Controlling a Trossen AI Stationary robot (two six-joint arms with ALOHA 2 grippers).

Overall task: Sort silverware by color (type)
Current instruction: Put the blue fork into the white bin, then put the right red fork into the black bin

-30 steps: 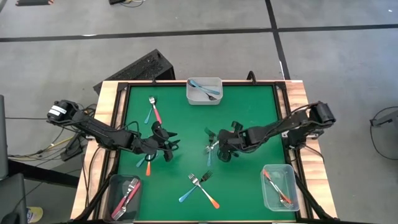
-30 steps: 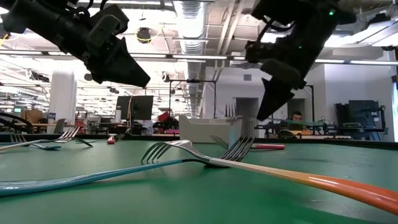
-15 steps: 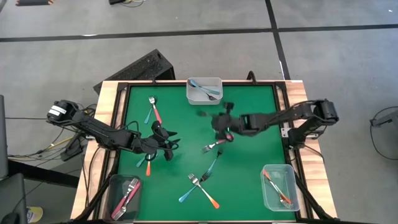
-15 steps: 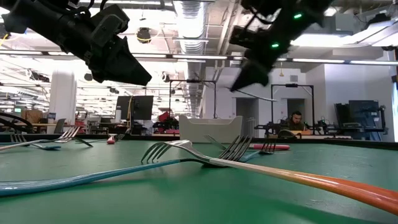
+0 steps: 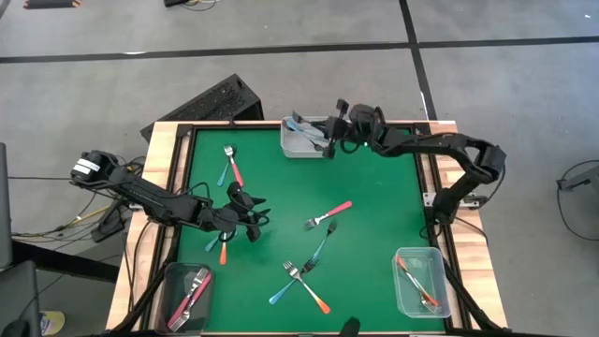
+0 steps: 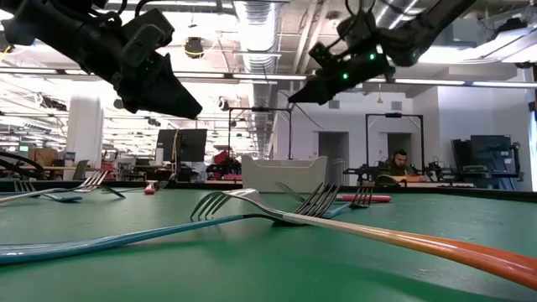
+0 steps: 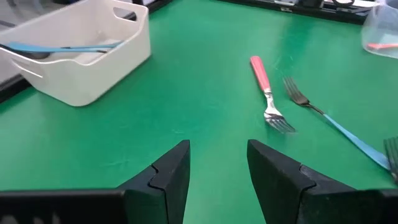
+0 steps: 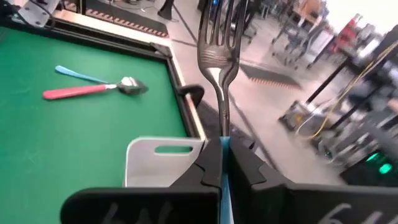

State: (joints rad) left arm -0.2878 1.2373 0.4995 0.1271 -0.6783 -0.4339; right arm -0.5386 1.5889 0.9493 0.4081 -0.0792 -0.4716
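Right gripper (image 8: 222,163) pinching fork (image 8: 219,56) by handle, tines pointing straight out past fingertips, long axis along fingers; hovering over white bin (image 5: 306,137). Handle colour mostly hiding between fingers. Pink fork (image 5: 328,213) lying well clear of bin, mid-mat. Left gripper (image 7: 217,163) gaping, holding nothing.

High cam: overhead, straight down, far enough to frame the whole desk (image 5: 374,178) and both arms.

Low cam: at desk-top height, level across the desk (image 6: 126,268) into the room, crossed forks (image 6: 277,210) very close to the lens.

Left wrist cam: looks forward past the left gripper (image 7: 217,171), close to the surface, toward the white bin (image 7: 81,56) ahead of it.

Right wrist cam: forward past the right gripper (image 8: 222,163), bin just below it.

Shared: the bin (image 5: 307,137) appears in high, low and both wrist views.
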